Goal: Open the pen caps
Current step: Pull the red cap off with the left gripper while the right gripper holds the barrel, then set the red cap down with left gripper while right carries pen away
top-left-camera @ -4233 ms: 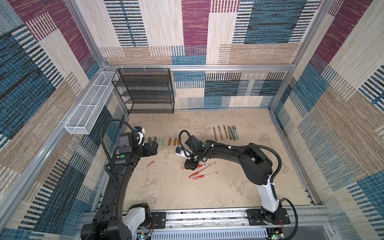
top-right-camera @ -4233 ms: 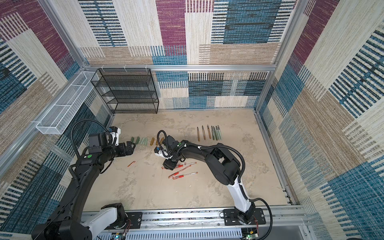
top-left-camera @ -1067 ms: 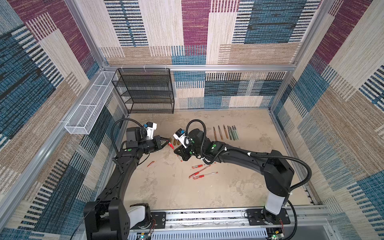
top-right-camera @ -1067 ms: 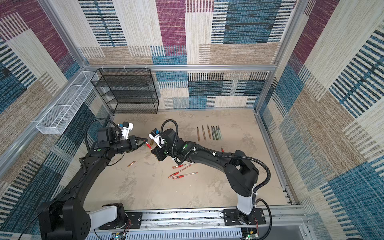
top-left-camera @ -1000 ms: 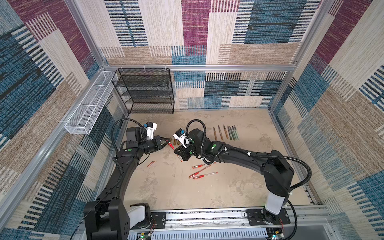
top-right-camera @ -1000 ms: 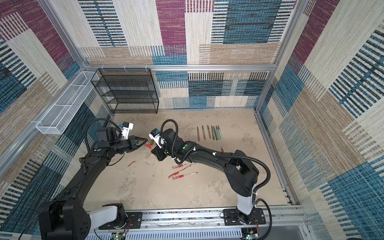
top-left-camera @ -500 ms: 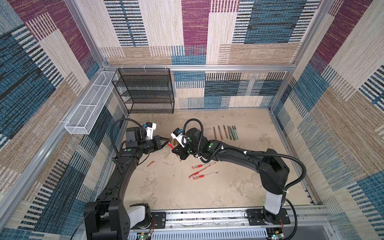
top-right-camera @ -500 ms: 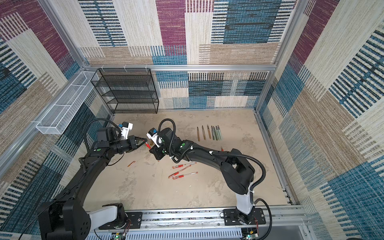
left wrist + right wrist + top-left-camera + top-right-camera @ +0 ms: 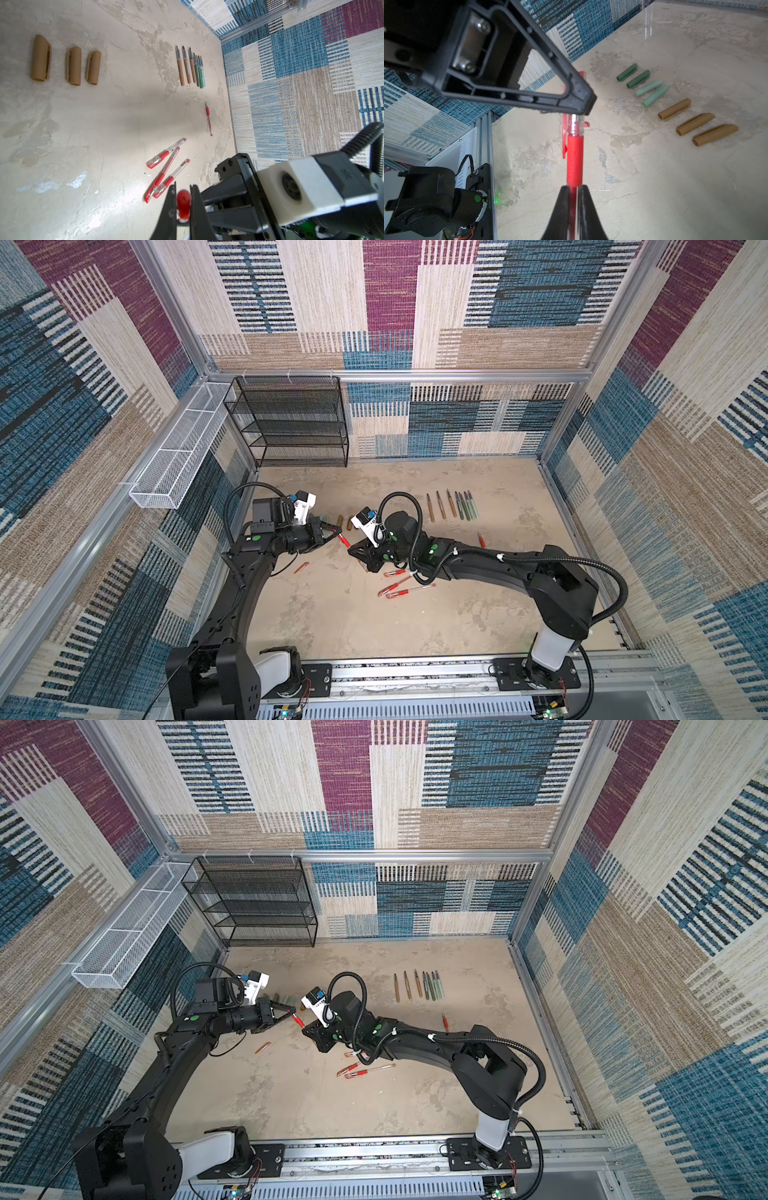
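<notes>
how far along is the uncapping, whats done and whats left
Done: seven markers lie uncapped in a row, their green and gold caps lined up apart, plus one bare red pen and a loose red cap. In hand: the left end effector pinches the cap of another red pen, the right end effector its barrel; it looks still on. Left: three capped red pens.
</notes>
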